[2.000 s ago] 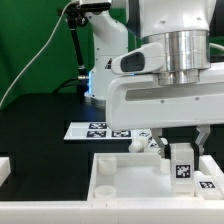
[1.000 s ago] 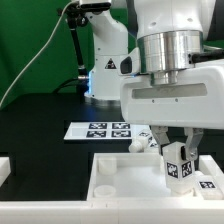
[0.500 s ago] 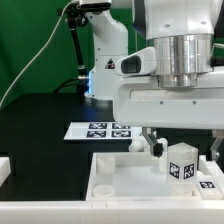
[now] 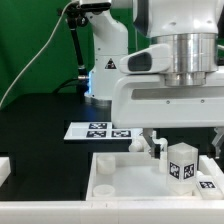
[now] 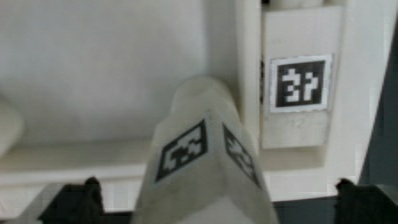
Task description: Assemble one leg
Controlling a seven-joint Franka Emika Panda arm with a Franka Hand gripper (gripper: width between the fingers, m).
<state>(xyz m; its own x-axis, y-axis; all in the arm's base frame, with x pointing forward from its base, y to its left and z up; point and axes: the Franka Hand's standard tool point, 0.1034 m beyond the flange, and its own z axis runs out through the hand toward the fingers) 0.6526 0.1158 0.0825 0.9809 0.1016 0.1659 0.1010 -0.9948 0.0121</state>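
The leg (image 4: 180, 165), a small white post with tags on its faces, stands upright on the right part of the large white tabletop piece (image 4: 118, 182). My gripper (image 4: 184, 142) hangs right above the leg, jaws spread wide, one finger on each side and clear of it. In the wrist view the leg (image 5: 210, 150) rises between the two dark fingertips (image 5: 80, 196), touching neither. My gripper (image 5: 214, 200) is open. A tagged white part (image 5: 299, 85) lies to the right of the leg.
The marker board (image 4: 100, 129) lies on the black table behind the tabletop piece. Another white part (image 4: 140, 146) lies at the tabletop's far edge, and a tag (image 4: 208, 185) shows at its right. A white block (image 4: 4, 168) sits at the exterior view's left edge.
One second ago my fingers were closed on the leg. They have since spread wide and let it go; the leg stays standing. Only my gripper has moved slightly in the last half second.
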